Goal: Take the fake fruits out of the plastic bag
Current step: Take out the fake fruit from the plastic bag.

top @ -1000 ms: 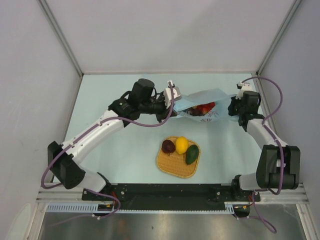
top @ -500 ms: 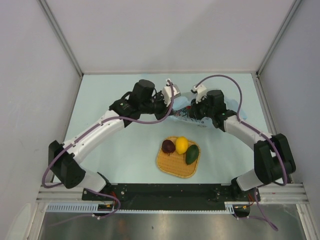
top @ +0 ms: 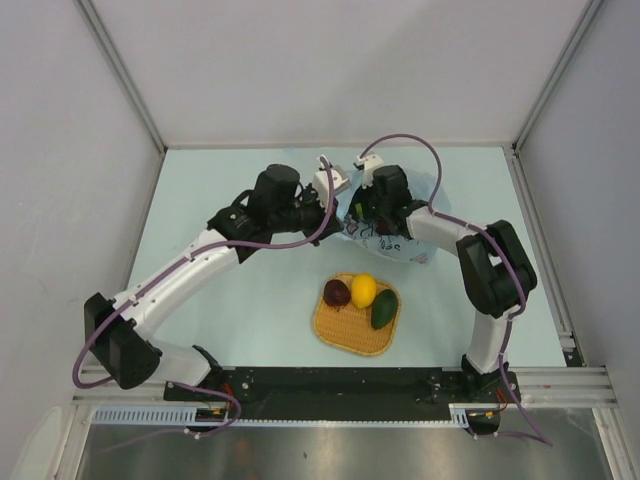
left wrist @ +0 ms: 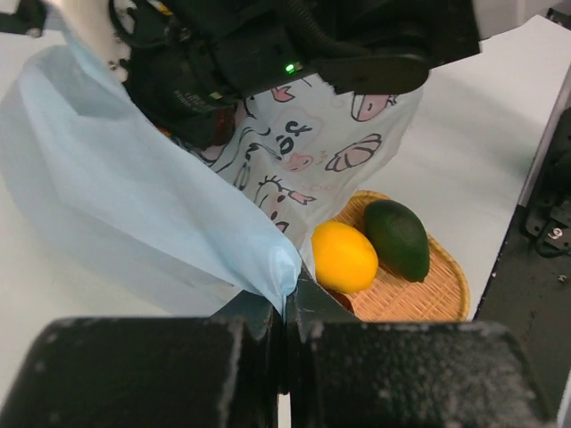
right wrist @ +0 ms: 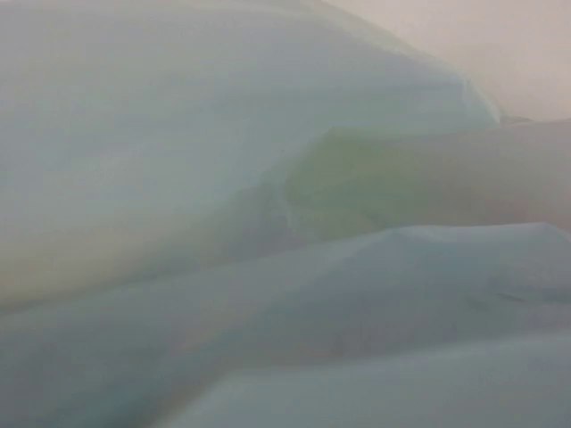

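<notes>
A pale table [top: 250, 300] between grey walls fills the top view. At upper centre lies the plastic bag [top: 420, 238], and the left gripper [left wrist: 285, 299] is pinched tight on its edge. The right gripper [top: 360, 210] sits at the bag's mouth — its camera shows only blurred film, so its opening cannot be told. At lower centre a woven tray [top: 345, 335] holds a plum [top: 337, 293], a lemon [top: 364, 290] and an avocado [top: 384, 309].

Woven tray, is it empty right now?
No, a plum, a lemon and an avocado lie in the woven tray.
</notes>
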Controlling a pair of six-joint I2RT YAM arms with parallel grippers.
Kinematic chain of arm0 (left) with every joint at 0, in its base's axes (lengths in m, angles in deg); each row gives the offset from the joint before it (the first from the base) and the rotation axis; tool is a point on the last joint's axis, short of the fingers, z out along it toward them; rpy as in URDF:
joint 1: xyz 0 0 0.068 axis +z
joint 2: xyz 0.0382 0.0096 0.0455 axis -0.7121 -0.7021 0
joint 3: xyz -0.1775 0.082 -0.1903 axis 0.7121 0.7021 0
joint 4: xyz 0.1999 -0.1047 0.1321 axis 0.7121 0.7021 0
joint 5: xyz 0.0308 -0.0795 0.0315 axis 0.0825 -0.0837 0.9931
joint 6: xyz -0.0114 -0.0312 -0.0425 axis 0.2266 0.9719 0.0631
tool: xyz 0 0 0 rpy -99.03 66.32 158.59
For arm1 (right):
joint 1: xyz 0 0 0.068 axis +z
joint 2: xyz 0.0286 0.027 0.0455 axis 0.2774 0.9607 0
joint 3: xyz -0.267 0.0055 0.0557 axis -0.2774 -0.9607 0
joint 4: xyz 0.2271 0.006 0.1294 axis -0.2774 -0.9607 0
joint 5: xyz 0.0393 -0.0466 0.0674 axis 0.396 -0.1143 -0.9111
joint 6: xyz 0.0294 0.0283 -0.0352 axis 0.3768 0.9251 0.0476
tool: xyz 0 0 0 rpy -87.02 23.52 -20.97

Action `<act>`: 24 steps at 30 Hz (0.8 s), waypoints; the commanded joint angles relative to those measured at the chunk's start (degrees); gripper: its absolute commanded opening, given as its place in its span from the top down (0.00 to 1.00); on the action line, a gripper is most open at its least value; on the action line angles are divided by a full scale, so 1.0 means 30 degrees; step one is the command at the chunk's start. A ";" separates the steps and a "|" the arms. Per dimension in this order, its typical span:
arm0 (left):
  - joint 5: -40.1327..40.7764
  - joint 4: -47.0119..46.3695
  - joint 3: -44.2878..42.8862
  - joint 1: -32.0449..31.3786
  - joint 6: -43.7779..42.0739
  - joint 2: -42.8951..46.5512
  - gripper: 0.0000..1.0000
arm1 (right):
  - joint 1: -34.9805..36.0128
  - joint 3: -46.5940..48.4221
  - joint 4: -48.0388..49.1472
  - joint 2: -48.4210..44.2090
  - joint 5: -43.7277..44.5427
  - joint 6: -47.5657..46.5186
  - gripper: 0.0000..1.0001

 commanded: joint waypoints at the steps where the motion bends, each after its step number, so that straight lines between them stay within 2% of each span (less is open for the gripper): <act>1: -0.1422 -0.0920 0.0281 -0.0075 0.0931 -0.0338 1.00 | 0.0863 0.1291 0.1249 0.1010 0.3339 -0.0675 0.00; 7: -0.1921 -0.0833 0.0165 -0.0134 0.0726 -0.0749 1.00 | 0.1071 0.3485 0.0753 0.2915 0.5130 -0.1556 0.00; 14: -0.1629 -0.0774 0.0340 -0.0163 0.0668 -0.0487 1.00 | 0.1100 0.6212 0.0341 0.5756 0.5804 -0.5187 0.00; 20: -0.1307 -0.0686 0.0399 -0.0135 0.0346 -0.0252 1.00 | 0.0983 0.6392 0.1484 0.7048 0.6566 -0.8148 0.00; 24: -0.1043 -0.0890 0.0691 -0.0164 0.0199 -0.0076 1.00 | 0.0865 0.5952 0.1690 0.6639 0.6451 -0.8443 0.10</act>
